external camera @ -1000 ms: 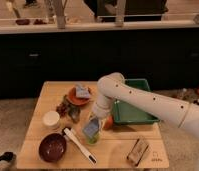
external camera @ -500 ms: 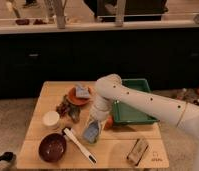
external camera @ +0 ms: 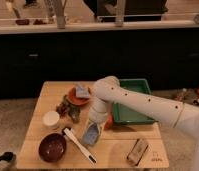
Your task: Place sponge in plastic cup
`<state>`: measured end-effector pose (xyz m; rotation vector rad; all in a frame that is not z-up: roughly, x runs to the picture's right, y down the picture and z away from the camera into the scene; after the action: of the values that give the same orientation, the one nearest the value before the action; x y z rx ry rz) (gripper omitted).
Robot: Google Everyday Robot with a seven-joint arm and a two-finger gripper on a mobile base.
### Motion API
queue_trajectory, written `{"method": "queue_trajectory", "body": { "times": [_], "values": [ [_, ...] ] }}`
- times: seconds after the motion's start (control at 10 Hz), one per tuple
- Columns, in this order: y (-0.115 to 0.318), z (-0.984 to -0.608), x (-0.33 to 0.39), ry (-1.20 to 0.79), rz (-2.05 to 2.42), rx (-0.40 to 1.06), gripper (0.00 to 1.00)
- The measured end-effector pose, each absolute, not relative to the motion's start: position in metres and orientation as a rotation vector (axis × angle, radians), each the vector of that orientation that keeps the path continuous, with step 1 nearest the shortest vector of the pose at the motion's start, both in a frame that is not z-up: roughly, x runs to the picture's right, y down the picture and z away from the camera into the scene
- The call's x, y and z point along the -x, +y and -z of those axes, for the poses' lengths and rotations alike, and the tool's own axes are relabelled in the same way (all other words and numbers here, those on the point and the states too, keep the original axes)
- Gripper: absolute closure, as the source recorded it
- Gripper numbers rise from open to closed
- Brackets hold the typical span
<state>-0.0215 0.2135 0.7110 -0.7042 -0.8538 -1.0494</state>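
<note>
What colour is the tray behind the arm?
Green tray, in the camera view; gripper by the sponge.

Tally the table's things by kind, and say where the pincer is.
Bowls: 1
Cups: 1 white
Plates: 1 orange
Bins: 1 green
Sponges: 2
Utensils: 1
Total: 7, plus a few other things
The pincer is over the table, at the lower sponge.

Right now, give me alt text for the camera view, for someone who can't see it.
The gripper holds the blue-grey sponge low over a wooden table, beside a dark red bowl, a white cup and a green bin.
</note>
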Motion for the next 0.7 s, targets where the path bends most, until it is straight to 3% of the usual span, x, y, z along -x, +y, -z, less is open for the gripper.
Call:
{"method": "queue_trajectory", "body": {
  "times": [0.4,0.7],
  "values": [
    [0.2175,-0.7101,0.0209,-0.866,1.076,0.706,0.96],
    [0.2197,-0.7119,0.0203,-0.851,1.066,0.719,0.69]
  ]
}}
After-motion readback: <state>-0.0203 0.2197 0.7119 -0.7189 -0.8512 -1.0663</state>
